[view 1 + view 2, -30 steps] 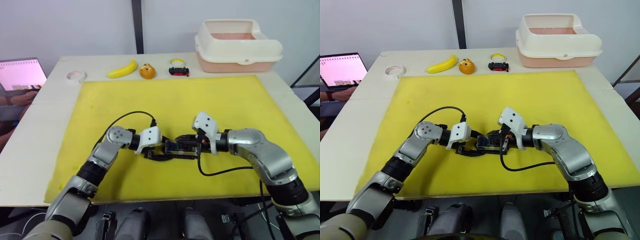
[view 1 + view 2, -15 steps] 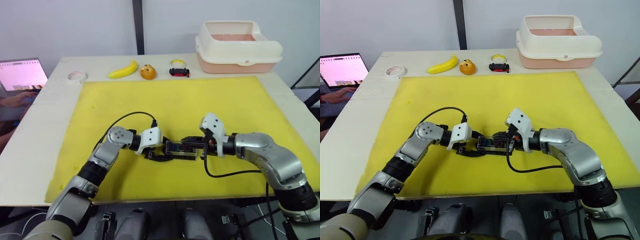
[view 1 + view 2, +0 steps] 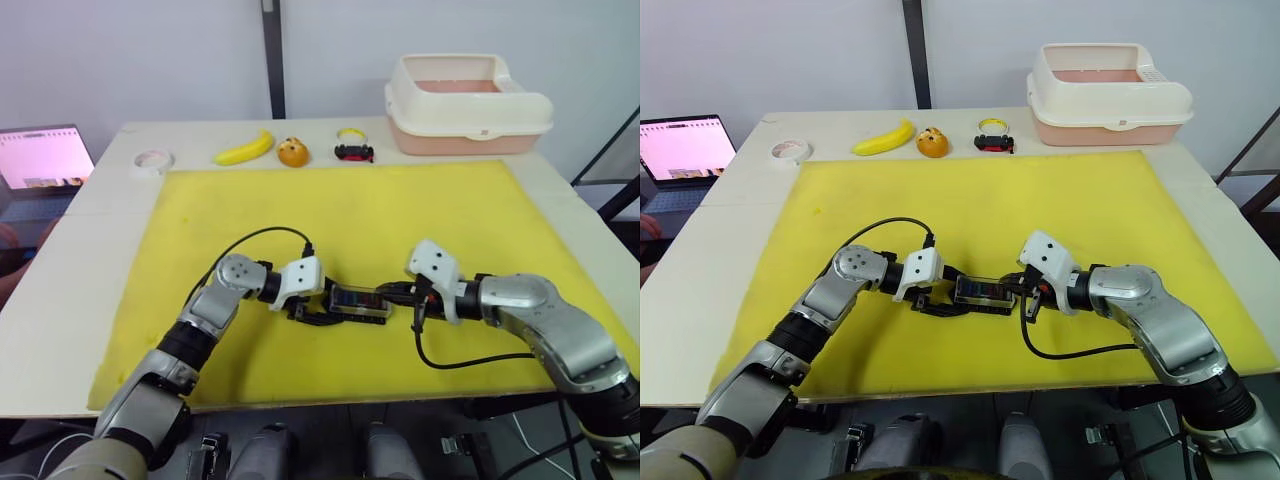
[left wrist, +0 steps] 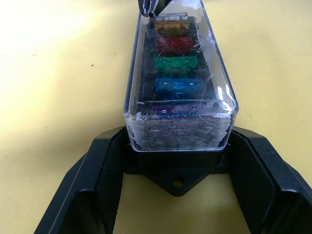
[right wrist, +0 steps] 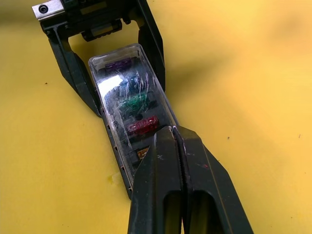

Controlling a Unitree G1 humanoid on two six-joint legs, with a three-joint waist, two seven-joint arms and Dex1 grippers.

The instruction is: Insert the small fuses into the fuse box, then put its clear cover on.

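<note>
The black fuse box (image 3: 358, 300) lies on the yellow mat between my two grippers. The clear cover (image 4: 180, 63) sits on top of it. Through the cover I see the small fuses (image 4: 176, 62) seated in a row: brown, red, green, blue and purple. My left gripper (image 4: 178, 141) is shut on the box's left end, one finger against each side of its base. My right gripper (image 5: 171, 130) is shut with nothing in it, and its joined tips rest at the right end of the cover.
The yellow mat (image 3: 350, 210) covers most of the table. Along the far edge lie a white tape roll (image 3: 152, 159), a banana (image 3: 245, 148), an orange toy (image 3: 293, 151) and a small toy car (image 3: 353, 152). A cream bin (image 3: 467, 103) stands far right, a laptop (image 3: 45, 158) far left.
My right gripper has drawn back to the right, from over the fuse box to its right end. The left gripper still holds the box. The camera has shifted slightly.
</note>
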